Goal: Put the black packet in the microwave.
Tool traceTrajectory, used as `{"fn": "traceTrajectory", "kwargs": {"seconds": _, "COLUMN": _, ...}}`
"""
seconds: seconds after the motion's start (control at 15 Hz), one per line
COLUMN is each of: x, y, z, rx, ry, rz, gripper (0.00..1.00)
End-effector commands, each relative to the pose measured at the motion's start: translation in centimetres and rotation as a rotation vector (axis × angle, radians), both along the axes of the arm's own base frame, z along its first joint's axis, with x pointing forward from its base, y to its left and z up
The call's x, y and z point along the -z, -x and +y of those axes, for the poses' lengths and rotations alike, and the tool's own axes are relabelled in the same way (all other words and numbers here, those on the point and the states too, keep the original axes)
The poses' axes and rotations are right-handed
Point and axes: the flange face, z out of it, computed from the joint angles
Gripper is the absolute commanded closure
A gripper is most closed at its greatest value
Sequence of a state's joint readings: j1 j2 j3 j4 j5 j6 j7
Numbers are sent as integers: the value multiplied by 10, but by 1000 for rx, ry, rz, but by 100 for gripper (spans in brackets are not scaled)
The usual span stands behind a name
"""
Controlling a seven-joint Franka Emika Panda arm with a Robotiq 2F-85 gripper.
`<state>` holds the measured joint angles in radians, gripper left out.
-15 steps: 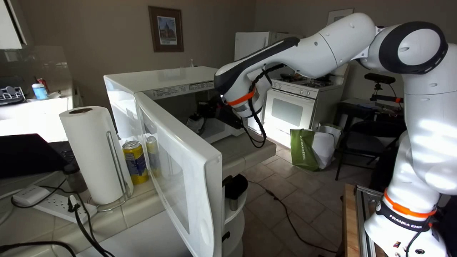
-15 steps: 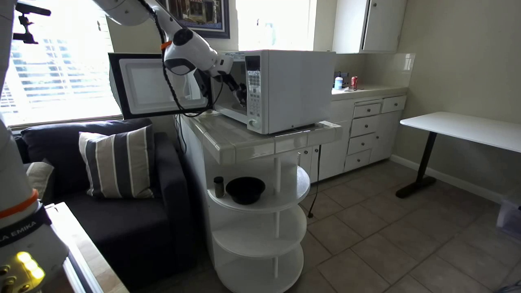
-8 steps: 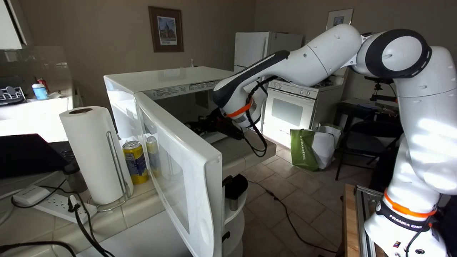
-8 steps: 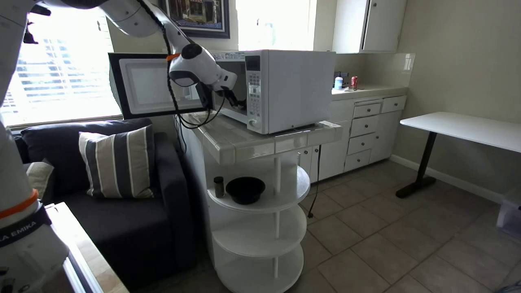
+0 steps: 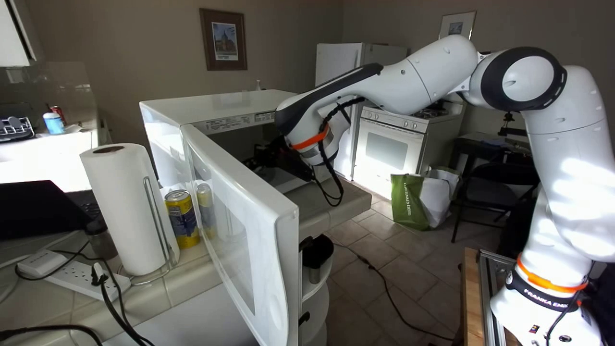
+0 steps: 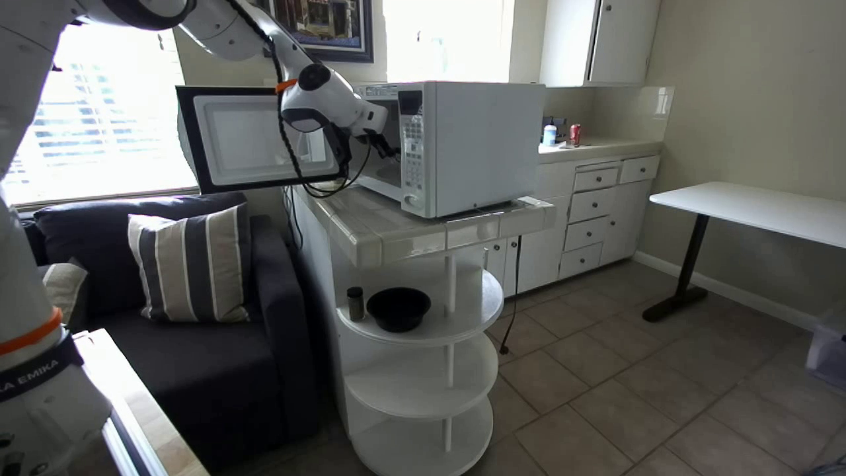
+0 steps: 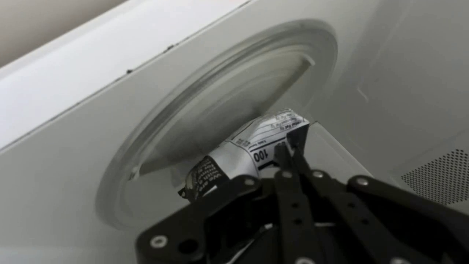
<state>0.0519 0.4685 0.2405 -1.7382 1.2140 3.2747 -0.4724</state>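
Note:
The microwave (image 5: 226, 98) stands on the counter and also shows in an exterior view (image 6: 489, 145). Its door (image 5: 276, 254) is wide open. My gripper (image 7: 287, 148) reaches inside the cavity. Its fingertips are close together at one end of the black packet (image 7: 234, 157), which shows crinkled white, silver and black printed sides in the wrist view. The pinched part is partly hidden by the fingers. The packet stretches across the round turntable area (image 7: 227, 110); I cannot tell whether it touches the floor. In both exterior views the packet is hidden or too dark to tell.
A paper towel roll (image 5: 127, 211) and a yellow can (image 5: 182, 218) stand behind the open door. The counter edge (image 6: 403, 231) runs in front of the microwave. The cavity's side wall (image 7: 414, 84) is near the gripper. A black bowl (image 6: 398, 309) sits on the shelf below.
The gripper first went lower inside the cavity, then moved slightly up and farther in. The upper arm came down and forward. A pale part of the packet seen earlier no longer shows outside.

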Motion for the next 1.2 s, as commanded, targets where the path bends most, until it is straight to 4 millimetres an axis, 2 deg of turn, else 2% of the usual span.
{"fn": "traceTrajectory", "kwargs": {"seconds": 0.0, "x": 15, "y": -16, "z": -1, "rx": 25, "ry": 23, "rz": -18, "gripper": 100}}
{"fn": "traceTrajectory", "kwargs": {"seconds": 0.07, "x": 19, "y": -17, "z": -2, "rx": 28, "ry": 22, "rz": -13, "gripper": 100}}
{"fn": "traceTrajectory", "kwargs": {"seconds": 0.13, "x": 23, "y": -18, "z": -2, "rx": 34, "ry": 21, "rz": -11, "gripper": 95}}
{"fn": "traceTrajectory", "kwargs": {"seconds": 0.2, "x": 26, "y": -17, "z": -2, "rx": 41, "ry": 22, "rz": -7, "gripper": 72}}
{"fn": "traceTrajectory", "kwargs": {"seconds": 0.33, "x": 31, "y": -13, "z": -3, "rx": 36, "ry": 19, "rz": 13, "gripper": 69}}
{"fn": "traceTrajectory", "kwargs": {"seconds": 0.47, "x": 29, "y": -6, "z": -3, "rx": 25, "ry": 0, "rz": 29, "gripper": 56}}
{"fn": "traceTrajectory", "kwargs": {"seconds": 0.6, "x": 27, "y": 7, "z": -5, "rx": 15, "ry": -8, "rz": 56, "gripper": 40}}
{"fn": "traceTrajectory", "kwargs": {"seconds": 0.73, "x": 35, "y": 32, "z": -13, "rx": 15, "ry": -39, "rz": 129, "gripper": 24}}
{"fn": "traceTrajectory", "kwargs": {"seconds": 0.93, "x": 22, "y": 58, "z": -24, "rx": -2, "ry": -107, "rz": 197, "gripper": 2}}
{"fn": "traceTrajectory", "kwargs": {"seconds": 1.13, "x": 2, "y": 78, "z": -26, "rx": -51, "ry": -155, "rz": 269, "gripper": 0}}
